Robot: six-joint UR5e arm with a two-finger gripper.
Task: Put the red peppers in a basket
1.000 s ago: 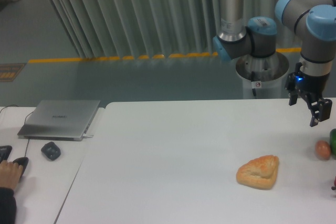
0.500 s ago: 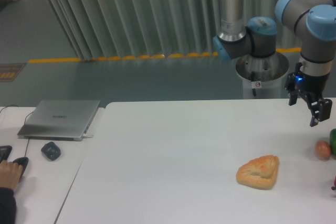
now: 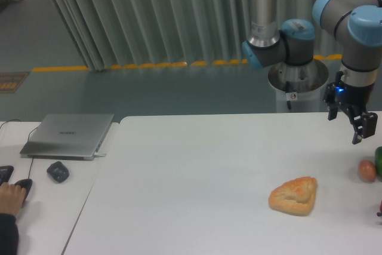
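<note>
The gripper (image 3: 350,122) hangs empty above the table (image 3: 197,171), its opening hard to judge. The red peppers (image 3: 379,208) show only as a sliver well below it, at the frame's right edge. Reaching comes first: descend toward them, past the orange ball (image 3: 367,170).

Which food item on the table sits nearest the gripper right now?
The round orange-pink ball, just below the gripper. The bread lies farther left.

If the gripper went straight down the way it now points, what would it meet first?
Probably the white table. The gripper points down with nothing beneath it. The orange-pink ball lies lower right of that line, the bread to its left, though depth is hard to judge from one view.
</note>
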